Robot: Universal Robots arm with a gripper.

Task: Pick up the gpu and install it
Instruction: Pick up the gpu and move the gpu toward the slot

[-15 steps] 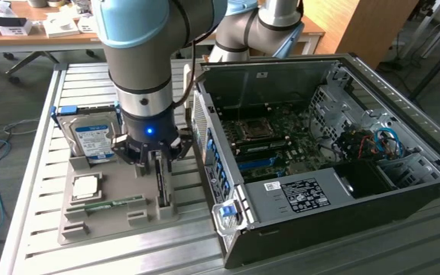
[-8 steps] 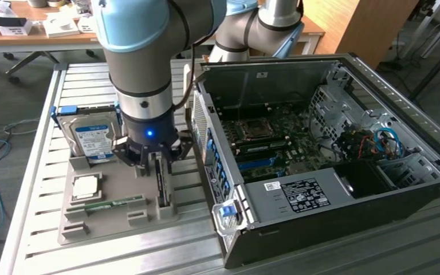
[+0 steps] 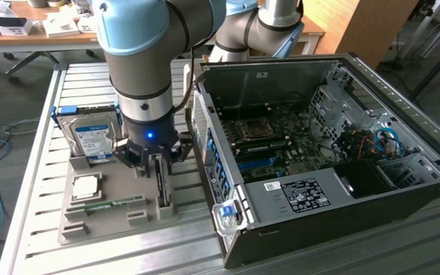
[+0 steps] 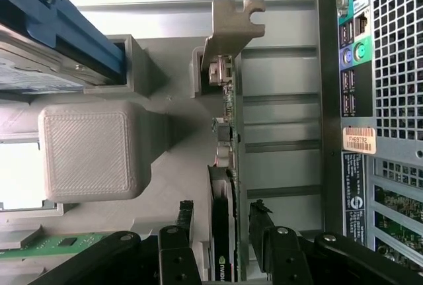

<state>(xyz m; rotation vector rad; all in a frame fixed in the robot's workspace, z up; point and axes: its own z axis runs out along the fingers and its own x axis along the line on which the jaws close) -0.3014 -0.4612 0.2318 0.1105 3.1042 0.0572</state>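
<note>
**Your gripper (image 3: 158, 162) sits over the gpu (image 3: 161, 186) with its fingers wide**

Your gripper (image 4: 225, 217) is down low, and its fingers (image 4: 187, 224) are spread apart. One finger is on each side of the gpu (image 4: 229, 116), with a little space between each finger and the card. Nothing is being squeezed.

The gpu stands up on its thin edge in a slot of the grey holder (image 3: 105, 224). Its metal bracket (image 4: 232, 24) is at the end away from your gripper.

A hard drive (image 3: 94, 137) with a blue frame stands in the same holder, to the exterior view's left of your gripper. A green memory stick (image 3: 117, 202) stands on its long edge near the holder's front.

The holder rests on the metal table (image 3: 32, 189), just beside the open computer case (image 3: 319, 189).
</note>
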